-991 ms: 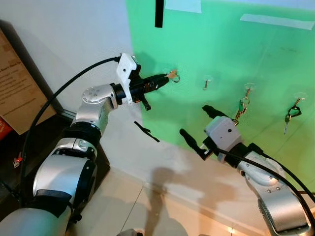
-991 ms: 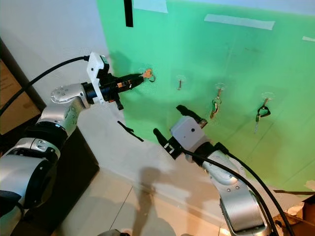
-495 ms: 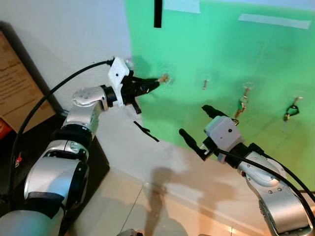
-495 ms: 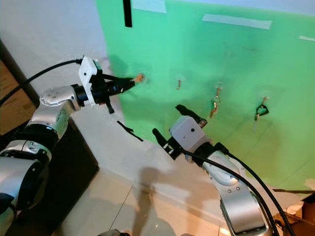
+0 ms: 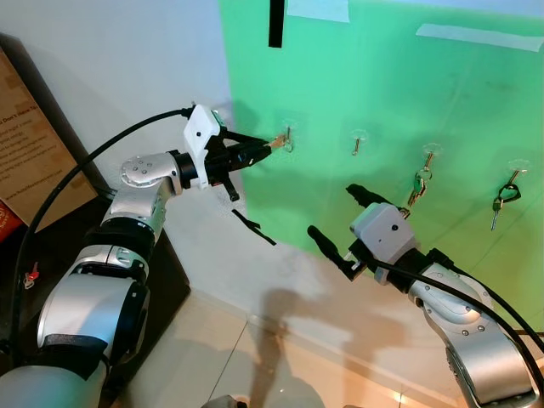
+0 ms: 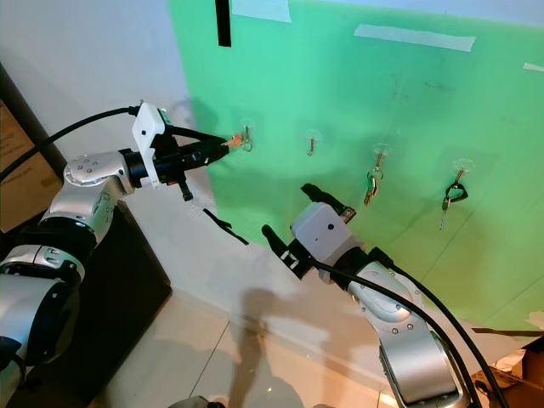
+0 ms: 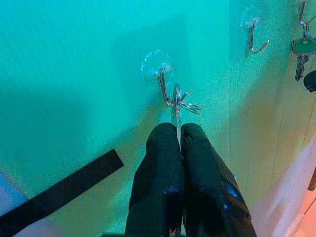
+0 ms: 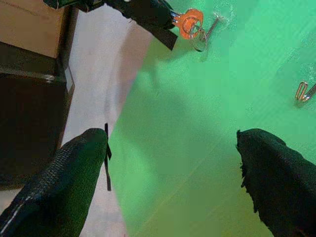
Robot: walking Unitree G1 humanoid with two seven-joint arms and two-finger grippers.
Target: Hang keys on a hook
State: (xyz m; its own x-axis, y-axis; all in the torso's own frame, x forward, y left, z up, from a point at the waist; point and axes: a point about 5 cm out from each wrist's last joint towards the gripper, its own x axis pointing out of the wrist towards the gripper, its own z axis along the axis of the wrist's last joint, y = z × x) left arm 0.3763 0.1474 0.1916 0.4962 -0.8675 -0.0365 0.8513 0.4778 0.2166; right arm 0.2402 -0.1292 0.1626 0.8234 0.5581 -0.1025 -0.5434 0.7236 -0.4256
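Key [image 8: 190,22]: orange head on a silver split ring [image 7: 177,101], pinched edge-on between my left claw's [image 5: 265,149] two black fingers, which are pressed together on it. The ring sits at the first hook [image 7: 164,85], touching it; I cannot tell whether it is fully looped over.

Count on the green board [image 5: 382,76]: four clear-based hooks in a row. First, nearest the board's left edge, has my key at it. Second hook [image 5: 357,142] is bare. Third hook [image 5: 427,155] carries a green-headed key [image 5: 417,183]. Fourth hook [image 5: 514,172], toward the right edge, carries a dark key bunch [image 5: 501,200].

Change from half a second ago: my left claw has moved a little left along the board, and the ring is still at the hook.

My right claw [image 5: 340,219] hovers below the second and third hooks, fingers wide apart, holding nothing.

A black tape strip [image 5: 275,21] is near the board's top left corner.
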